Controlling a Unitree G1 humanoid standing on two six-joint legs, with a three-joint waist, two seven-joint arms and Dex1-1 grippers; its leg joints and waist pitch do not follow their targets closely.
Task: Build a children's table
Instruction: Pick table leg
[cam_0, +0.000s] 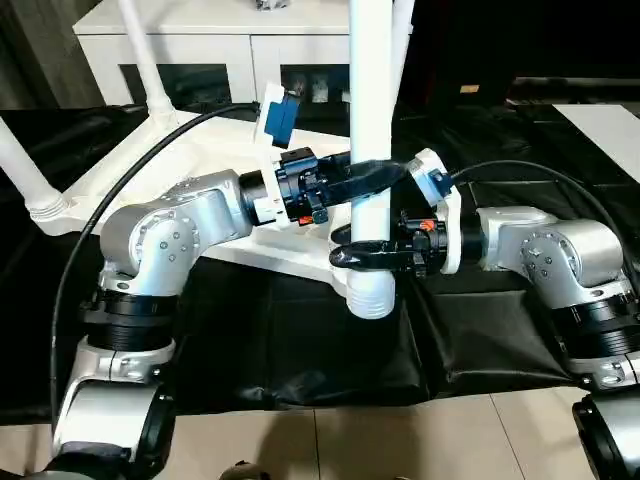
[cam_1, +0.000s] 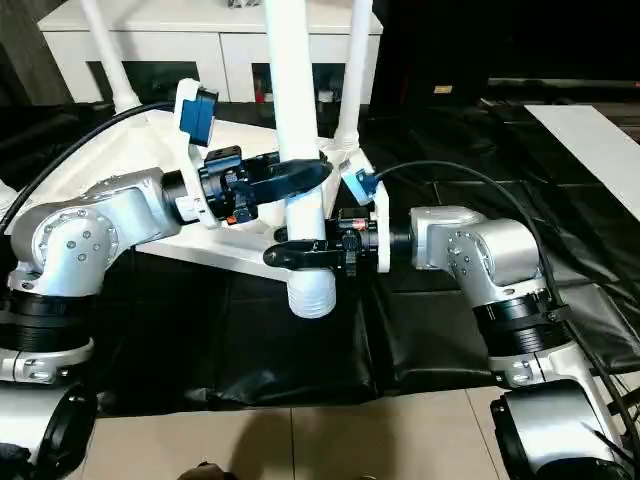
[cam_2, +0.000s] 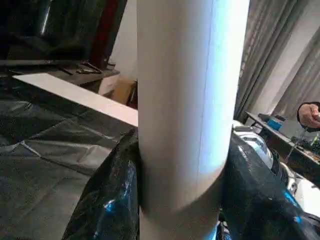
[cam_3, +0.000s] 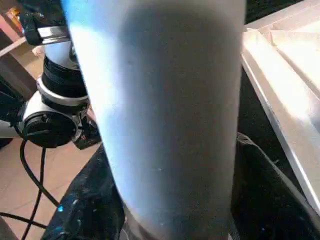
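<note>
Upside-down white table top (cam_0: 120, 180) lying on black sheeting (cam_0: 300, 350), ribbed underside up, in front of a white cabinet (cam_0: 200, 40). At least three legs (cam_0: 145, 60) already standing upright in corner sockets at the far and left sides. Fourth leg (cam_0: 370, 150) held upright at the near corner, threaded end (cam_0: 371, 297) just off the edge, not yet seated. Left end effector (cam_0: 375, 175) clamped on this leg from the left; right end effector (cam_0: 355, 252) wrapped around it lower down, grip uncertain. Left to do, apparently: seating and screwing in this last leg, then turning the table upright.
</note>
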